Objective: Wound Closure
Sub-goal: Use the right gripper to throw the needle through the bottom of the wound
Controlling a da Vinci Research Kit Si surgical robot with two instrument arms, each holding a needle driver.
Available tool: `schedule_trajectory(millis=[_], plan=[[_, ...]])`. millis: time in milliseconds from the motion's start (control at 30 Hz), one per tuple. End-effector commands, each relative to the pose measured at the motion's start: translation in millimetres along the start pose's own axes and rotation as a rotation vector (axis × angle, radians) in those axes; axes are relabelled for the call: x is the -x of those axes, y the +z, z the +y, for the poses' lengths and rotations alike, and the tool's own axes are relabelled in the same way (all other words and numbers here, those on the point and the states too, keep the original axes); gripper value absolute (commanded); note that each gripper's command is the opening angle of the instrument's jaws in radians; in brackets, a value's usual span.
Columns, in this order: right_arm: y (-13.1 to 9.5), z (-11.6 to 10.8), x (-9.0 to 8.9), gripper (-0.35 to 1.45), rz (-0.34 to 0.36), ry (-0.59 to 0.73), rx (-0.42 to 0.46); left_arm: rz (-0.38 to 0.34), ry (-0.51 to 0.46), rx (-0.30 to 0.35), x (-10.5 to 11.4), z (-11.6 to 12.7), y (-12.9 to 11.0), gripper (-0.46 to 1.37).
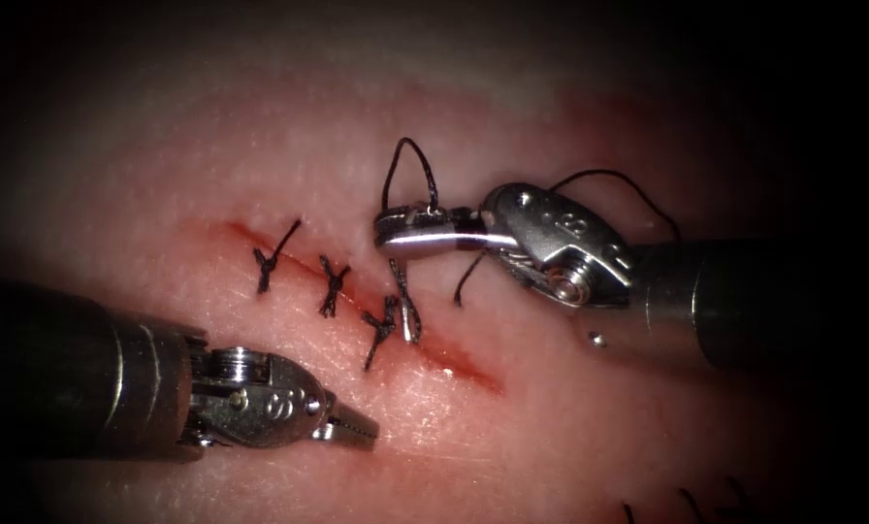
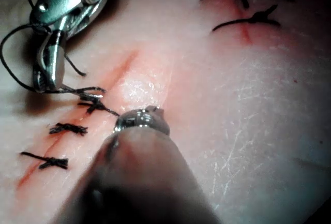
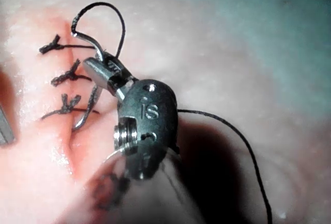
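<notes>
We see the right tool (image 1: 396, 233) pinching the needle (image 1: 410, 160) above the fourth stitch (image 1: 407, 303) on the cut (image 1: 454, 361), the left tool (image 1: 357, 427) closed on nothing, and a hard tug could tear the tissue (image 1: 551, 408).

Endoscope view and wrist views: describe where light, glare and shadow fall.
Endoscope view: dark rim, bright centre; glare on the right end effector, shut on the needle mid-curve, one end at the cut; left end effector shut, empty, dimmer. Right wrist view: the tool casts shadow on the tissue.
</notes>
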Motion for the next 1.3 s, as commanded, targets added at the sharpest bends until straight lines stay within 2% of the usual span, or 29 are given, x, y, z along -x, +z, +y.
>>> schedule_trajectory(millis=[33,367,633,733,967,1300], plan=[[-0.4,0.1,0.0,-0.35,-0.006,-0.023,0.069,0.002,-0.006,-0.002,0.1,0.1,0.0,-0.35],[-2.3,-0.8,-0.1,-0.35,-0.044,-0.059,0.297,0.003,-0.016,-0.005,0.1,1.4,-0.1,-0.35],[-4.9,-1.1,-0.9,-0.35,-0.024,-0.058,0.437,0.005,-0.014,-0.005,0.2,1.8,0.1,-0.35],[-5.5,-1.0,-1.0,-0.35,-0.022,-0.057,0.457,0.006,-0.019,-0.006,0.2,1.7,0.2,-0.35],[-6.6,-0.8,-1.0,-0.35,0.0,0.048,0.499,0.015,-0.025,-0.004,0.6,1.3,1.3,-0.35],[-6.2,-0.4,-1.0,-0.35,0.05,0.235,0.455,0.021,-0.036,-0.005,2.5,1.2,2.8,-0.35]])
